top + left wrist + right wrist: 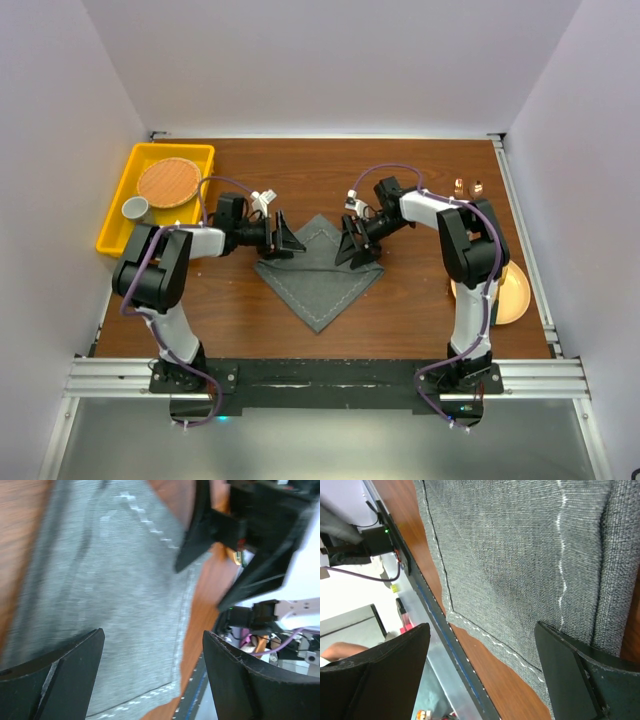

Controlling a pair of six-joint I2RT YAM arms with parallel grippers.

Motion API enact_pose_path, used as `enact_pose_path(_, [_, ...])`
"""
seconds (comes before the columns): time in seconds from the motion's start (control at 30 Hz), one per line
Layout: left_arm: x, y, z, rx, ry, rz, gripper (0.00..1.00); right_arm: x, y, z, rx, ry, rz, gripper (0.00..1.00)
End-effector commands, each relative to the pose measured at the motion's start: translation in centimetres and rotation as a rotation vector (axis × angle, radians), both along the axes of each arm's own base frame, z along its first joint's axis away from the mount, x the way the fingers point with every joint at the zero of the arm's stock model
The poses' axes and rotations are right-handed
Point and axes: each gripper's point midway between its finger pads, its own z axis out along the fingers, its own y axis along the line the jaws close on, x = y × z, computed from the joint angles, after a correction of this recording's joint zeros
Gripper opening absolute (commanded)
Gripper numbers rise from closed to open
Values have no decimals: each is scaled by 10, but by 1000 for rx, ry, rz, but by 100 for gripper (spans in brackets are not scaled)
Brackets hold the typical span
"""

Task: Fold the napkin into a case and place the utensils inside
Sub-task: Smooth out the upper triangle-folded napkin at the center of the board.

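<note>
Yellow tray [108, 243] at 10 o'clock holds a woven disc [168, 183] and a white cup [135, 209]. Napkin [318, 275] sits dead centre with bare table [400, 320] all round. Left gripper [285, 240] and right gripper [352, 245] gape wide and empty at its 9 and 3 o'clock corners. Utensils [467, 186] are at 2 o'clock.

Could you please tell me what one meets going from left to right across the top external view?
Tray → left gripper → napkin → right gripper → utensils.
</note>
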Motion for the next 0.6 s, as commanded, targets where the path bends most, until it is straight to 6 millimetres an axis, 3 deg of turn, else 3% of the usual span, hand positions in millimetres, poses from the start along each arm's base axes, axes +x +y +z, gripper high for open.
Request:
enact_pose_path(0.0, [2,12,-25,45,-10,-10,84,0,-14,-18,-39,-5,17,90])
enact_pose_path(0.23, [9,16,-33,47,-20,-27,84,-2,-21,-31,-62,8,32,90])
enact_pose_path(0.33, [9,14,-12,18,-88,-64,84,1,-16,-19,-29,9,26,90])
enact_pose_path(0.37, [10,13,5,5,-136,-71,84,2,-14,-13,-18,7,27,90])
enact_pose_path(0.57, [-1,9,69,-33,-269,-110,82,8,-2,38,64,-41,9,90])
